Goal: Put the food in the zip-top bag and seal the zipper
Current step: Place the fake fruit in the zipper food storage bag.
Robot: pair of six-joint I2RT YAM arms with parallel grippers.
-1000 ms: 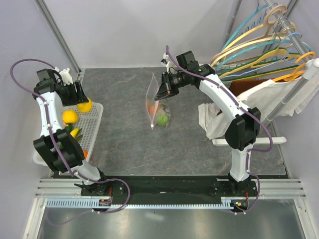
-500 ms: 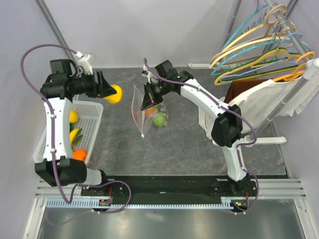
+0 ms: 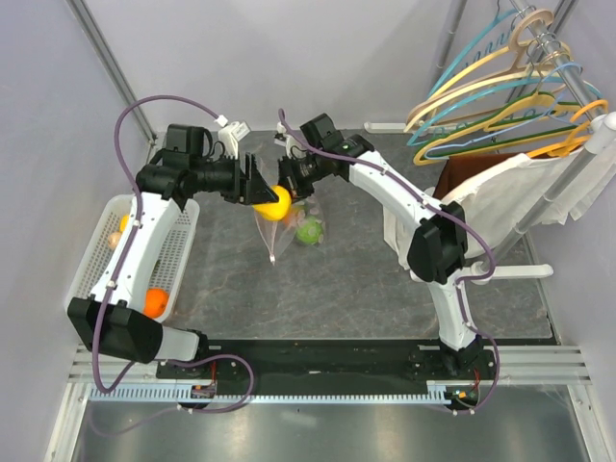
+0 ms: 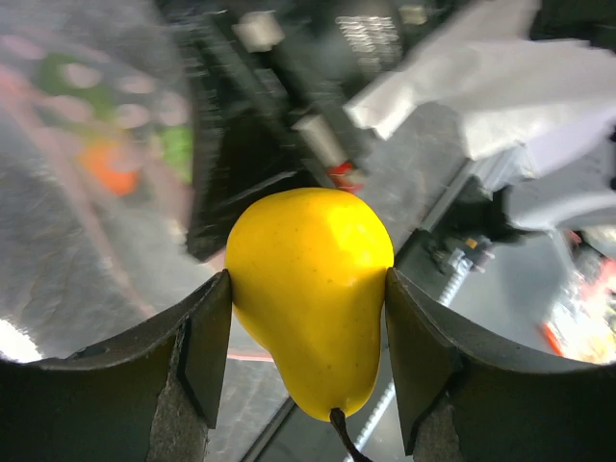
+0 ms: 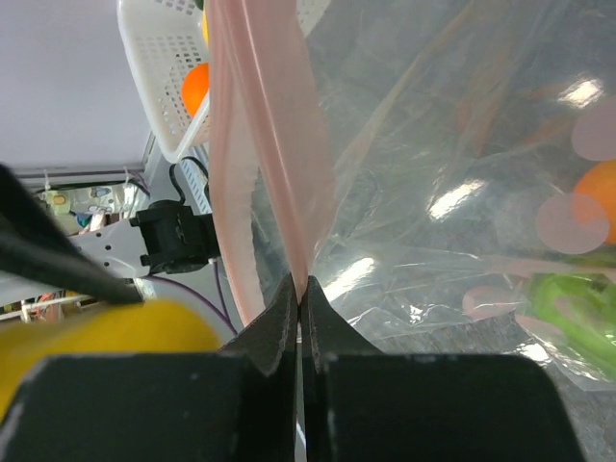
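Left pincer (image 4: 310, 358): holds the yellow pear (image 4: 310, 298).
Right pincer (image 5: 300, 310): pinches the zipper (image 5: 274, 144), lifting the bag (image 3: 272, 241).
Change: the pear came from the basket (image 3: 171, 255) to the bag's mouth.
Meaning: probably ready to drop in.

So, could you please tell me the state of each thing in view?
Left gripper: shut on the yellow pear.
Right gripper: shut on the zipper, holding the bag up.
Yellow pear: gripped, by the bag's top.
Bag: lifted, zipper unsealed, green piece and orange piece inside.
Basket: on the table, holds another orange piece.
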